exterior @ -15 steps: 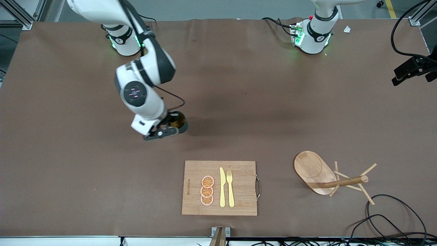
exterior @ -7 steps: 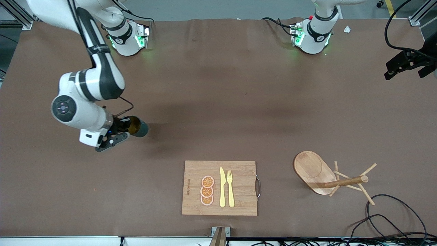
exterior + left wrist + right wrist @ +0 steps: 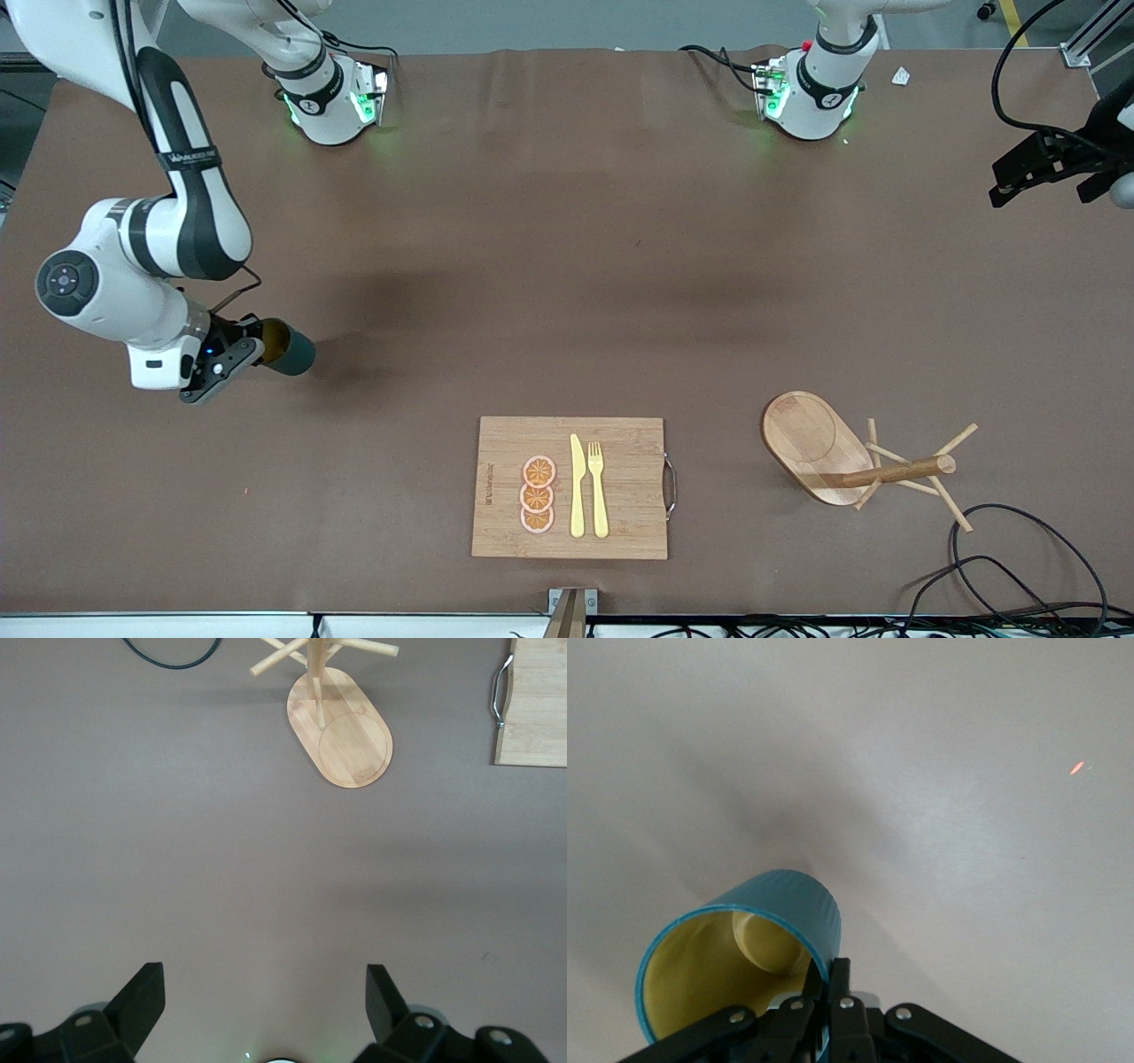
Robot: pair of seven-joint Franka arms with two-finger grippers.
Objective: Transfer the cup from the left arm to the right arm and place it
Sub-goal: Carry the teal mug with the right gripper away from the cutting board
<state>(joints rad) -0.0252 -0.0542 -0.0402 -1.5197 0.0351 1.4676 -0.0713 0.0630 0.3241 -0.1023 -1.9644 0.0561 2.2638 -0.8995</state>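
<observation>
The right gripper (image 3: 232,356) is pinched tight on the rim of the cup (image 3: 288,347), one finger inside the mustard-yellow interior and one against the teal outer wall, as the right wrist view shows at the cup's (image 3: 735,966) lip where the fingers (image 3: 837,1010) meet. The cup hangs tilted on its side in the air, its mouth turned toward the gripper, over bare tabletop (image 3: 567,266) near the edge at the right arm's end. The left gripper (image 3: 1036,168) is up over the edge at the left arm's end, its fingers (image 3: 133,1001) spread wide with nothing between them. The middle of the tabletop is open brown surface. Along the edge nearest the front camera lies a wooden cutting board (image 3: 620,443) carrying three orange slices (image 3: 538,494), a yellow knife (image 3: 577,487) and a yellow fork (image 3: 598,487). A wooden mug tree (image 3: 842,452) stands upright toward the left arm's end, with black cables (image 3: 1019,567) by that near corner.
</observation>
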